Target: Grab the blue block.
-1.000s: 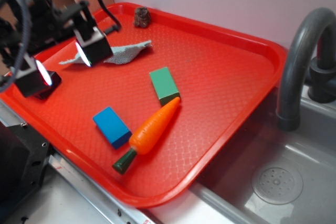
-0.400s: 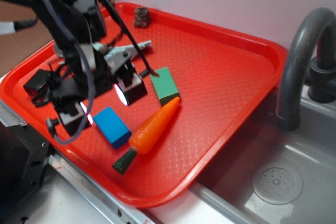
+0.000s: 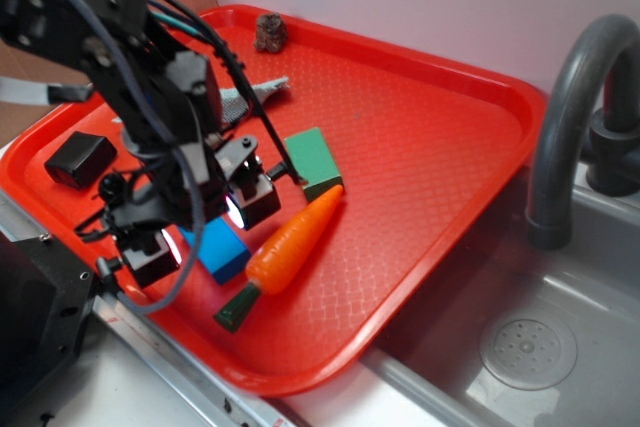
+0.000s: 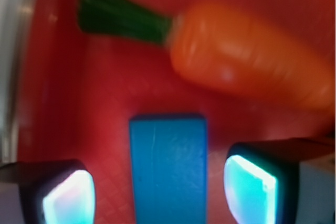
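I have the gripper (image 4: pixel 160 192) spread wide, one finger on each side of the blue block (image 4: pixel 169 167), neither touching it. The block lies flat on the red tray (image 3: pixel 430 147), its long axis running between the fingers toward the carrot (image 3: pixel 292 239) just beyond. One blue block, one green block (image 3: pixel 312 160), one carrot, one black box (image 3: pixel 80 159).

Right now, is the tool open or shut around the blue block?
Open: the tool straddles the blue block, with red tray showing either side.
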`<state>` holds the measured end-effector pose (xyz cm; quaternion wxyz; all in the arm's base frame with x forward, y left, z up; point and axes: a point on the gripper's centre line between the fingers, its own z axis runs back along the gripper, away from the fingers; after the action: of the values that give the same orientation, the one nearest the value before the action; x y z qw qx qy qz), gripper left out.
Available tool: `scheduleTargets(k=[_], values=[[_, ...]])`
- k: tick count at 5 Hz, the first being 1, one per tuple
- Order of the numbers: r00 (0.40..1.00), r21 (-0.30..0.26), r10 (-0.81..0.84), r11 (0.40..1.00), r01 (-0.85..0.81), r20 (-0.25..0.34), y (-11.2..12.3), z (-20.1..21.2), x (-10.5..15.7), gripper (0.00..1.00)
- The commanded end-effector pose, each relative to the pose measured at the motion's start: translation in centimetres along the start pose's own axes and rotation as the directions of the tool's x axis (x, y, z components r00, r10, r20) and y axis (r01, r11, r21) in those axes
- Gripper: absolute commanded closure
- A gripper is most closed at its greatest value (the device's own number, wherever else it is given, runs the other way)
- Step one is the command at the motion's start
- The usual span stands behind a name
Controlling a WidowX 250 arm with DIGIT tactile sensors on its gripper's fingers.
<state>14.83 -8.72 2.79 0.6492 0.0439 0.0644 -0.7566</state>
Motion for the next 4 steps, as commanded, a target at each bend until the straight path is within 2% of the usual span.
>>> scheduleTargets(k=[1, 2, 3, 4], values=[[0.996, -0.005, 0.082, 0.997, -0.083, -0.027, -0.2, -1.7, -0.2, 0.0], [0.996, -0.01, 0.063, 0.998, -0.064, -0.069, -0.1, -2.5, 0.5, 0.0], [0.993, -0.004, 0.043, 0.999, -0.043, -0.106, -0.2, -2.9, 1.1, 0.57], [0.992, 0.012, 0.071, 0.997, -0.07, -0.108, -0.4, -2.9, 1.3, 1.0]])
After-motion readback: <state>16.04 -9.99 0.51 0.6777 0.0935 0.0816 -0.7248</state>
